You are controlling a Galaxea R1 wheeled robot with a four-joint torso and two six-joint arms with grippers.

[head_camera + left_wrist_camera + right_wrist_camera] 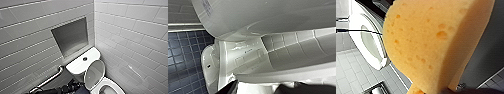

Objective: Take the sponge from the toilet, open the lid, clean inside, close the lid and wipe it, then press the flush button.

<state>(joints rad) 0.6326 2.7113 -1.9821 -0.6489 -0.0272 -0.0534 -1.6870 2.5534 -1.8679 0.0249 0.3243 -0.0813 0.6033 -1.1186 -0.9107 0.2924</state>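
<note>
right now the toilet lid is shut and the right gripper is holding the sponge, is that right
Not quite. The lid is up, standing open in front of the cistern, as the head view shows. The rest holds: the right gripper is holding the sponge.

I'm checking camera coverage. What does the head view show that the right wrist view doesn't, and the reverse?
Head view: the small round dark flush button on the white rounded cistern top, a metal grab bar and a recessed grey wall niche. Right wrist view: the porous orange-yellow sponge, very close. Both: the glossy white ceramic toilet and pale tiles.
</note>
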